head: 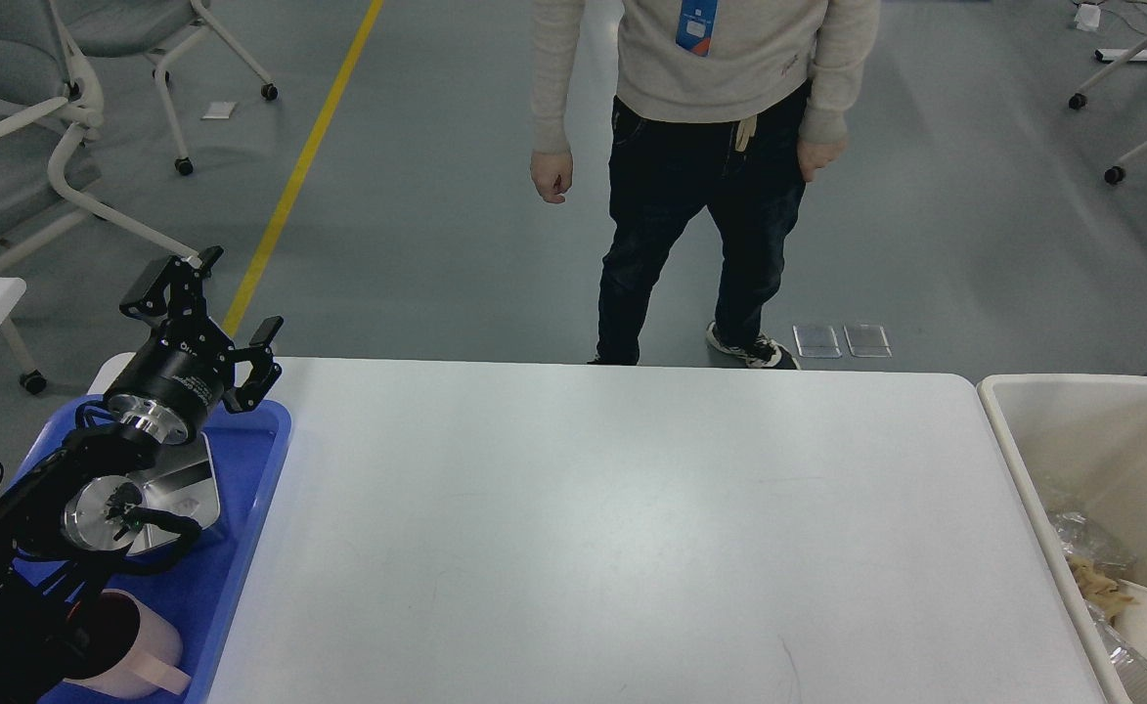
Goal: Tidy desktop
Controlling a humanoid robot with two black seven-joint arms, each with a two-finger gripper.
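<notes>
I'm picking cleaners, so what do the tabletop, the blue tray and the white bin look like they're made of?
Tabletop: smooth white laminate or coated board, matte with faint scuffs.
Blue tray: probably moulded plastic, with a slightly glossy, rounded rim.
White bin: likely cream plastic, with a thick rolled rim and a soft sheen.

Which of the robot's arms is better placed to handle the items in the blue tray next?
Probably the left: its gripper hangs open above the blue tray at the desktop's left edge. The right arm is not in view.
</notes>
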